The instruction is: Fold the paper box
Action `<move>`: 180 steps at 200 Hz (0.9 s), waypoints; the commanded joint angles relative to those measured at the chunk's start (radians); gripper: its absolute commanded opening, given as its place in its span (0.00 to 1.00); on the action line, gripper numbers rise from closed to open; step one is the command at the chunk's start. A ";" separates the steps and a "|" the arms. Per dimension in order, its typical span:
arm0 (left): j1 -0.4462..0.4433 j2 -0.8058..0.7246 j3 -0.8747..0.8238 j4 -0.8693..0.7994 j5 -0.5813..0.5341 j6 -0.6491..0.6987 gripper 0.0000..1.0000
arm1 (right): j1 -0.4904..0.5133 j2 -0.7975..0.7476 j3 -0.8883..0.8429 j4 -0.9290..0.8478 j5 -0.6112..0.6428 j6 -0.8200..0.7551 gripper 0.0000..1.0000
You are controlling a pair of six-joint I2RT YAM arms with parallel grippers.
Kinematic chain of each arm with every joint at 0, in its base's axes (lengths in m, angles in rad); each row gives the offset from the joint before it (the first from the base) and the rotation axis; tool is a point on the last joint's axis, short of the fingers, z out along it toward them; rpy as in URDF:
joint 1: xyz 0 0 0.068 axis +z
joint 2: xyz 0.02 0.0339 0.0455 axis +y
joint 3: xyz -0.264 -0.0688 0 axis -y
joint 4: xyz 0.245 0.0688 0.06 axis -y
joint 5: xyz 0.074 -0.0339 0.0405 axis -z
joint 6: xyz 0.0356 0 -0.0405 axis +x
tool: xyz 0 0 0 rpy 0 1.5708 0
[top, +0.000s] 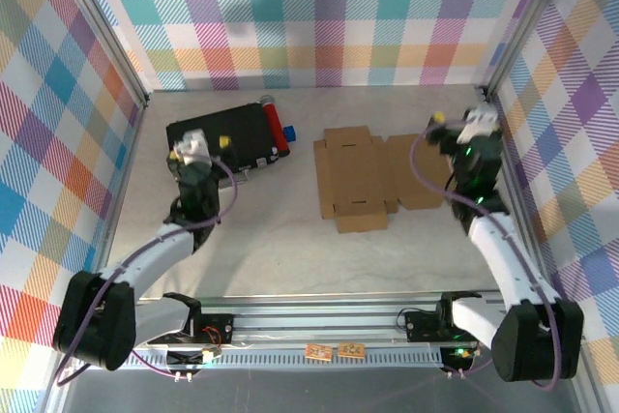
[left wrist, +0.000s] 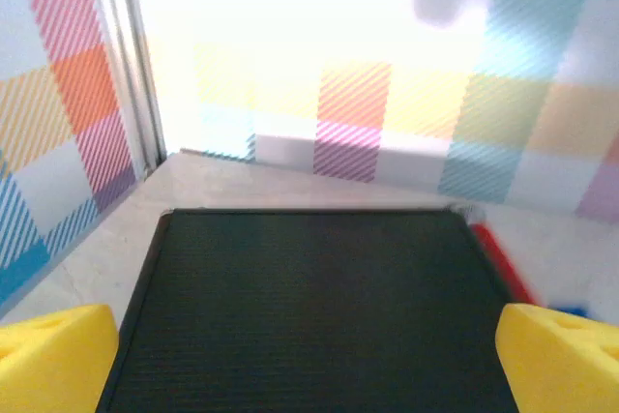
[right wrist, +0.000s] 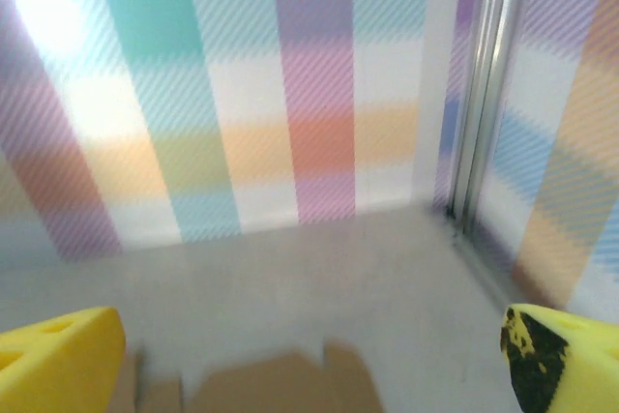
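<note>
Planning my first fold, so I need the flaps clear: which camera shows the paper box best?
Top external: the paper box lies flat and unfolded, most of the outline and flaps visible. Right wrist catches just a blurred brown edge of it at the bottom of its frame. Left wrist faces the black case.

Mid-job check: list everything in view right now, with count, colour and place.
paper box: one, brown, lying flat and unfolded at mid-table.
black case: one, black, far left of the table.
red cylinder: one, red, at the case's right end.
blue piece: one, blue, beside the cylinder; too small to identify.
cardboard tags: two, tan, on the front rail.
table: one, pale grey.
left gripper: one, yellow pads, open, over the case.
right gripper: one, yellow pads, open, by the box's right end.
</note>
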 commanded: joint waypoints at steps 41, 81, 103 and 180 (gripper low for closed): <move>0.061 0.224 0.774 -0.991 0.541 -0.742 0.88 | -0.038 0.210 0.750 -0.772 -0.436 0.505 0.99; -0.148 0.310 0.683 -1.059 0.702 -0.847 0.76 | 0.091 0.382 0.688 -1.094 -0.488 0.538 0.70; -0.257 0.363 0.549 -0.981 0.816 -0.917 0.69 | 0.137 0.470 0.553 -1.098 -0.598 0.551 0.52; -0.369 0.566 0.533 -0.785 0.928 -1.055 0.58 | 0.178 0.637 0.388 -0.954 -0.615 0.599 0.41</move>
